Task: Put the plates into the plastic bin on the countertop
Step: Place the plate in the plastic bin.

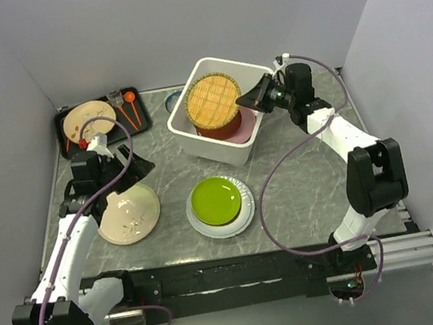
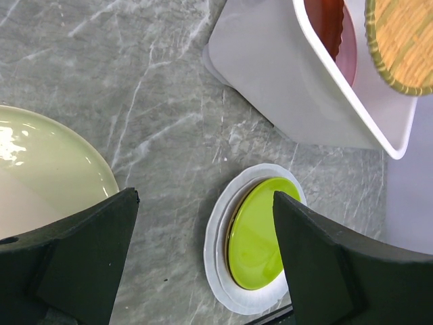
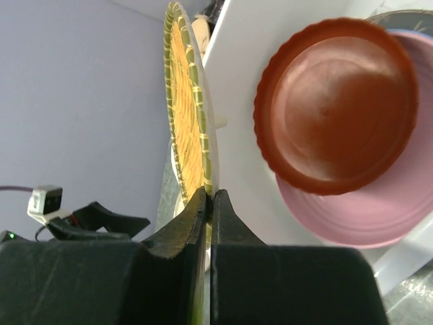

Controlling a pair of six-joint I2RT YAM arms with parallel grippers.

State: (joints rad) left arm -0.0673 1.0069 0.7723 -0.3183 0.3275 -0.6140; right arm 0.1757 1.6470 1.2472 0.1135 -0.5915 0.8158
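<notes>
Jaws of the right gripper (image 1: 252, 97) are pinched shut on the rim of the woven yellow plate (image 1: 212, 100), while the left gripper (image 1: 123, 171) stands wide open and holds nothing.

Overhead view: the woven yellow plate hangs above the plastic bin (image 1: 214, 148), over a red plate (image 1: 224, 131) and a pink plate (image 1: 251, 128) already lying inside it. Holding the plate by its edge probably lets it go down between the bin's walls without the fingers striking them. In front of the bin, on the countertop (image 1: 301, 174), a lime green plate (image 1: 216, 200) rests on a white plate (image 1: 246, 217); both are yet to be binned. The left gripper hovers well to the left of the bin, above a cream leaf-patterned plate (image 1: 130, 217).

Left wrist view: two black fingers (image 2: 88, 264), spread far apart, frame countertop and a stack of plates. The lime green plate on its white plate lies just in front of the bin's outer wall, and the woven plate's edge shows above the bin's rim. The open jaws look ready for that stack next.

Right wrist view: two dark fingers (image 3: 183, 237) meet on the woven plate's edge, seen edge-on beside the bin's white wall. Inside the bin, the red plate sits on the pink one, leaving room on top for the held plate.
</notes>
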